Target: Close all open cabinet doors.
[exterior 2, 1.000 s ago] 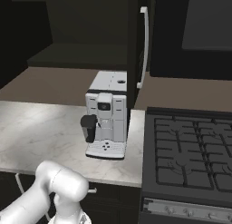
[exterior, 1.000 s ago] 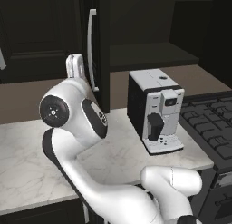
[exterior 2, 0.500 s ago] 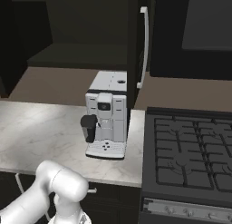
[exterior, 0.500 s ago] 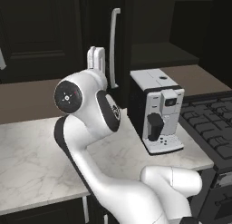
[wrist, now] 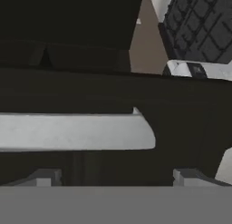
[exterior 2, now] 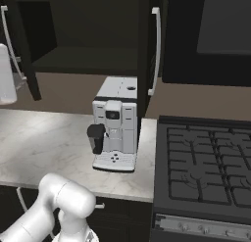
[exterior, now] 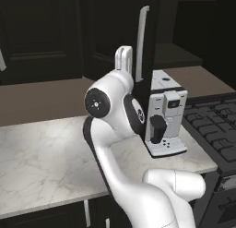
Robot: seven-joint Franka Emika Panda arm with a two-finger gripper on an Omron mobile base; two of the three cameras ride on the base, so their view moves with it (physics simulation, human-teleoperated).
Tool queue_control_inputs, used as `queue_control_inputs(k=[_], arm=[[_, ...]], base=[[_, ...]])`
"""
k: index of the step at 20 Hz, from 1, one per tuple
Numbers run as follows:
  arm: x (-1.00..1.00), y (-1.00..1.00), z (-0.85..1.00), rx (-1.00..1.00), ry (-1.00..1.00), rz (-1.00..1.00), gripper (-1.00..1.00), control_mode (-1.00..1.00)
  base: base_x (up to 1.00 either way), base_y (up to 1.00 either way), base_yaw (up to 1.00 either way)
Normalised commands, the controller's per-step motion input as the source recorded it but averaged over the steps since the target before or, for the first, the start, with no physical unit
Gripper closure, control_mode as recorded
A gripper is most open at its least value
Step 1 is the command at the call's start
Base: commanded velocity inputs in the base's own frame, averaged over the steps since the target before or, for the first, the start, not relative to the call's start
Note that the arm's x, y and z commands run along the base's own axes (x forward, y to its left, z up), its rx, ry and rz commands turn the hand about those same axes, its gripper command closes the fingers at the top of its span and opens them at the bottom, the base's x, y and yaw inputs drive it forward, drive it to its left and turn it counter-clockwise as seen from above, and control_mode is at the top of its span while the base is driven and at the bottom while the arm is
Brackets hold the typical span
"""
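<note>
The jaws (wrist: 115, 177) are set wide apart, with nothing clamped; a silver handle (wrist: 74, 131) lies just beyond them against a black door (wrist: 113, 89). In the base views, that door (exterior: 150, 47) is seen at an angle, swung partly out to the left of a coffee machine (exterior: 164, 115). The machine is carried on a white marble countertop (exterior: 41, 153). A black stove (exterior 2: 211, 167) adjoins the countertop. Dark cabinets (exterior: 41, 33) line the brown wall (exterior 2: 68, 91).
</note>
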Motion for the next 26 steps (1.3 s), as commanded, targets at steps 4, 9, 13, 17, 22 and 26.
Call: queue_control_inputs(k=[4, 9, 13, 17, 22, 26], arm=[[0.52, -0.58, -0.12, 0.13, -0.22, -0.03, -1.00, -1.00], [0.69, -0.45, -0.17, 0.12, -0.14, -0.01, -1.00, -1.00], [0.87, -0.07, -0.17, 0.13, -0.08, 0.03, -1.00, -1.00], [0.83, 0.03, -0.03, 0.15, 0.00, 0.17, -1.00, -1.00], [0.91, 0.00, -0.09, 0.15, 0.02, 0.20, -1.00, -1.00], [0.76, 0.00, -0.20, 0.05, 0.00, 0.23, -1.00, -1.00]], base=[[0.00, 0.00, 0.00], [0.00, 0.00, 0.00], [0.00, 0.00, 0.00], [0.00, 0.00, 0.00], [0.00, 0.00, 0.00], [0.00, 0.00, 0.00]])
